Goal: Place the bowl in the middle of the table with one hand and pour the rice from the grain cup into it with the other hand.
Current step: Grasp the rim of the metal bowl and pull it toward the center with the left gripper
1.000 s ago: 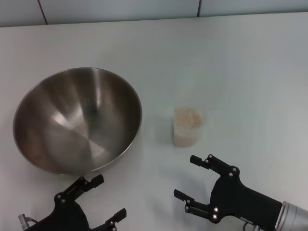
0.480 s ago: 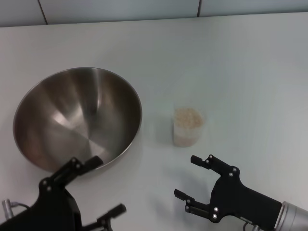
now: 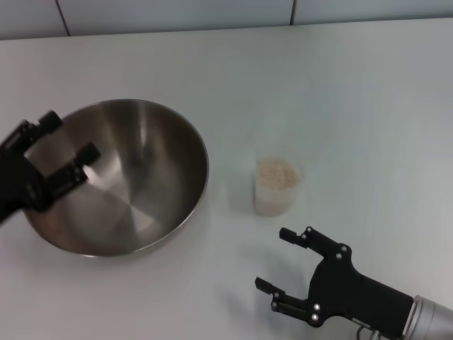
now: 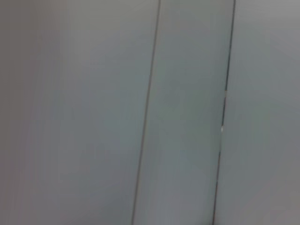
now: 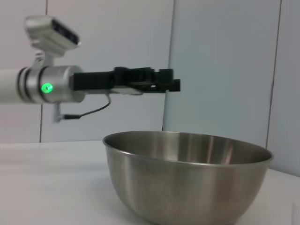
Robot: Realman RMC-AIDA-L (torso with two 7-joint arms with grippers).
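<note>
The left gripper (image 3: 64, 145) hung above the bowl's (image 3: 134, 191) left rim, prongs spread, empty. The bowl sat left on the table (image 3: 340, 92), mouth up. The rice-filled (image 3: 276, 172) grain cup (image 3: 274, 187) stood upright beside it. The right gripper (image 3: 283, 258) waited near, prongs parted.

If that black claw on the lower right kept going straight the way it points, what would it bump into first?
Probably the metal bowl: the open right gripper points left across the table roughly toward it, with bare tabletop between. Exact aim is uncertain.
</note>
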